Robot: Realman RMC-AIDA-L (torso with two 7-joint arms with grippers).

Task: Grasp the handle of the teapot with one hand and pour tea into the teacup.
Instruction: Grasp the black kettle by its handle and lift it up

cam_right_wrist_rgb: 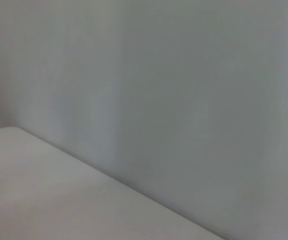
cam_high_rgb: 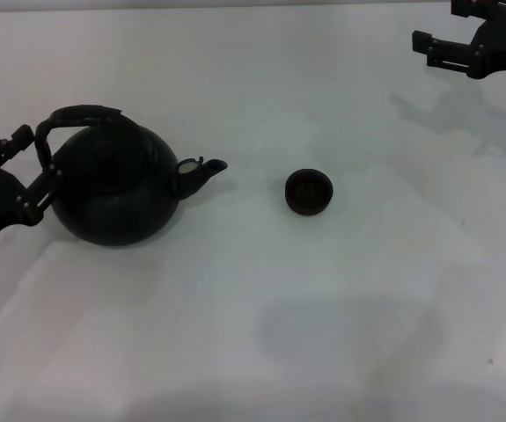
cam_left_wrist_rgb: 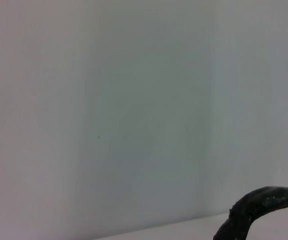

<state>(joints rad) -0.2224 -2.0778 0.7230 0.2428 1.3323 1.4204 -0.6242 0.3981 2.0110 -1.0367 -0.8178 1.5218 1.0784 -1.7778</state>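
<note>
The matte black teapot (cam_high_rgb: 116,189) stands upright at the left of the white table (cam_high_rgb: 341,308), its spout (cam_high_rgb: 207,169) pointing right toward the small dark teacup (cam_high_rgb: 309,192). The cup sits about a spout's length beyond the spout tip. The arched handle (cam_high_rgb: 81,115) rises over the lid; a piece of that handle (cam_left_wrist_rgb: 264,200) also shows in the left wrist view. My left gripper (cam_high_rgb: 40,163) is open at the pot's left side, one finger on each side of the handle's left leg. My right gripper (cam_high_rgb: 423,49) hangs open at the far right, away from both objects.
White tabletop stretches to the front and right of the cup. A plain pale wall (cam_right_wrist_rgb: 184,75) stands behind the table's far edge in both wrist views.
</note>
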